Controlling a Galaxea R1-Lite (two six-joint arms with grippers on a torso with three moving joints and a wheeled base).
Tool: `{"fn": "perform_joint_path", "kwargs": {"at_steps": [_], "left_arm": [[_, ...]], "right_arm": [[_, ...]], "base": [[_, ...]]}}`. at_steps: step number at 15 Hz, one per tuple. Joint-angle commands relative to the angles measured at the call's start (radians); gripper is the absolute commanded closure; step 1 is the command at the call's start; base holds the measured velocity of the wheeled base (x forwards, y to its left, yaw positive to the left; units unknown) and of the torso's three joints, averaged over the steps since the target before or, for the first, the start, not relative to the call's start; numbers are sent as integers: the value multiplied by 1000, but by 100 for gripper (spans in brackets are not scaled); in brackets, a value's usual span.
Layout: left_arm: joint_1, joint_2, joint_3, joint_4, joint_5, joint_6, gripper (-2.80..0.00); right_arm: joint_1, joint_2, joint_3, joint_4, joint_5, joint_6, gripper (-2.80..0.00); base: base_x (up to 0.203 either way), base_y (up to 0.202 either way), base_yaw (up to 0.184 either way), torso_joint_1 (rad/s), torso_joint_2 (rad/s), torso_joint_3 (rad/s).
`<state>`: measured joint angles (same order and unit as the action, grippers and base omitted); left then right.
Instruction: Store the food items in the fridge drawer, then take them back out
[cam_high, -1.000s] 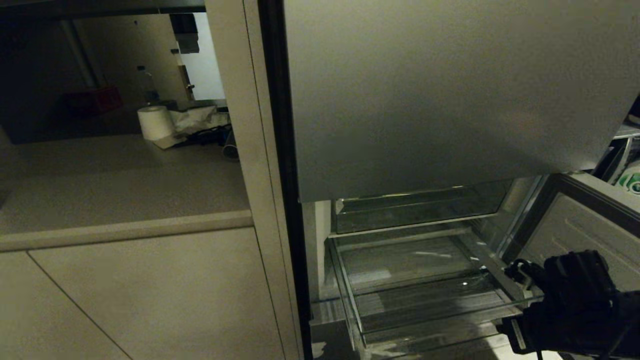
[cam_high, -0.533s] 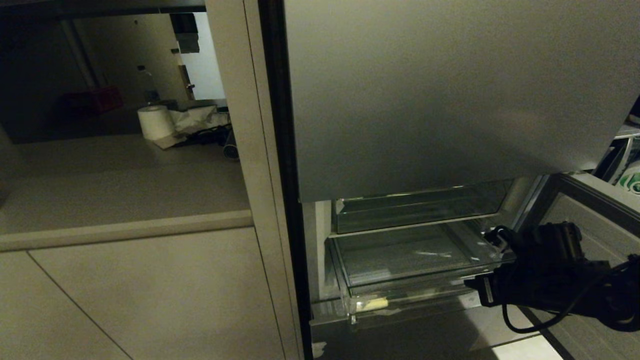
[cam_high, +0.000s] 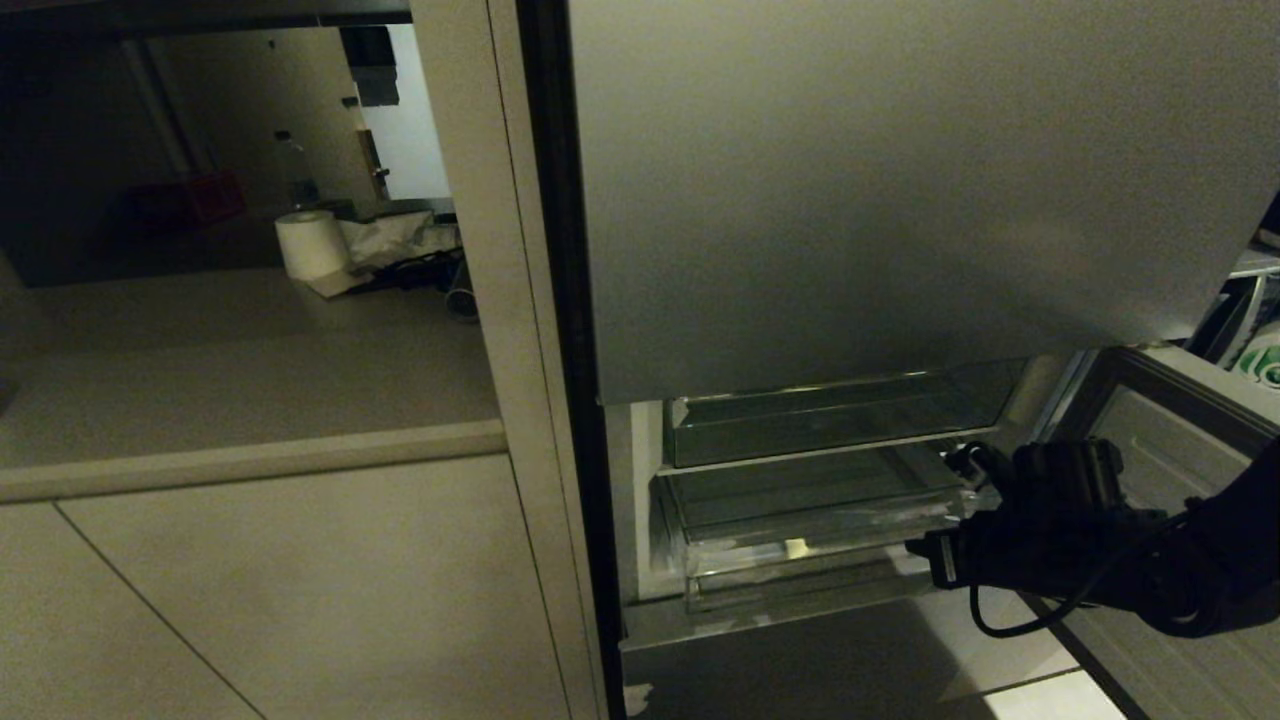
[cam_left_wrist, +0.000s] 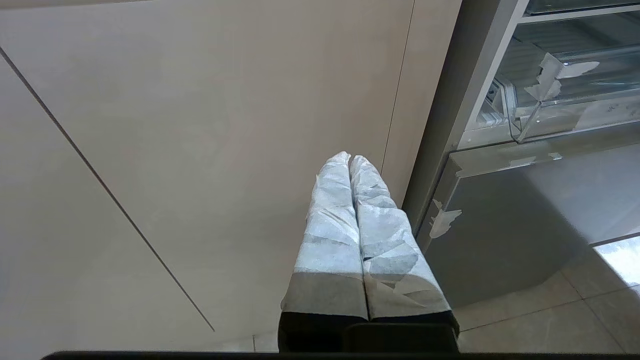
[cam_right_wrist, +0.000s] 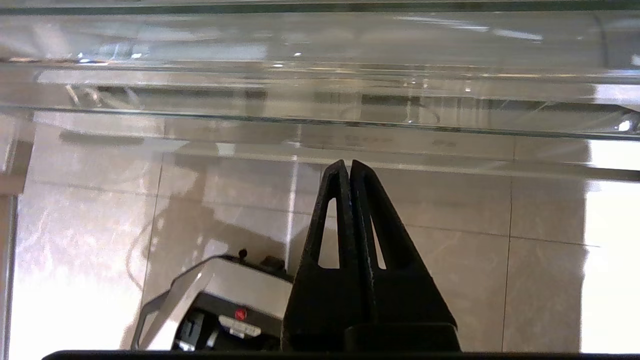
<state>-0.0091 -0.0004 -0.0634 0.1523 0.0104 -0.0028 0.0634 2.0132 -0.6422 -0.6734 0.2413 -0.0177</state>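
The fridge drawer (cam_high: 800, 545), a wide clear plastic bin, sits almost fully inside the fridge's lower compartment. Its glossy front rim (cam_right_wrist: 320, 95) fills the right wrist view just beyond my fingertips. My right gripper (cam_high: 985, 520) is at the drawer's front right corner, shut (cam_right_wrist: 348, 164) with nothing between its fingers. Whether it touches the rim I cannot tell. My left gripper (cam_left_wrist: 349, 159), its fingers wrapped in pale tape, hangs shut and parked low beside the cabinet front, with the drawer (cam_left_wrist: 575, 107) off to its side. The food items are out of view.
A shallower clear tray (cam_high: 840, 420) sits above the drawer. The closed grey upper fridge door (cam_high: 900, 180) overhangs it, and the lower door (cam_high: 1170, 430) stands open on the right. On the left a counter (cam_high: 250, 370) holds a paper roll (cam_high: 310, 245). My base (cam_right_wrist: 220, 305) stands on the tiled floor.
The drawer has slid from pulled out to nearly shut inside the fridge. My right gripper has travelled with its front corner toward the fridge, staying shut. The left arm has kept still.
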Motion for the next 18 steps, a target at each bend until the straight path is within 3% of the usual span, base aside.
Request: {"fn": "perform_joint_path", "kwargs": {"at_steps": [1, 7, 11, 14, 18], "left_arm": [[0, 0, -1, 1, 0, 0, 0], [0, 0, 0, 1, 0, 0, 0], [0, 0, -1, 1, 0, 0, 0], [0, 0, -1, 1, 0, 0, 0], [0, 0, 1, 1, 0, 0, 0]], "right_arm": [[-8, 44, -30, -19, 4, 2, 0], [-10, 217, -99, -225, 3, 12, 0], [-10, 230, -157, -296, 9, 90, 0], [-10, 171, -101, -296, 11, 106, 0], [-10, -83, 102, -289, 21, 100, 0]], "base": [[0, 0, 0, 0, 0, 0], [0, 0, 0, 0, 0, 0], [0, 0, 0, 0, 0, 0], [0, 0, 0, 0, 0, 0], [0, 0, 0, 0, 0, 0]]}}
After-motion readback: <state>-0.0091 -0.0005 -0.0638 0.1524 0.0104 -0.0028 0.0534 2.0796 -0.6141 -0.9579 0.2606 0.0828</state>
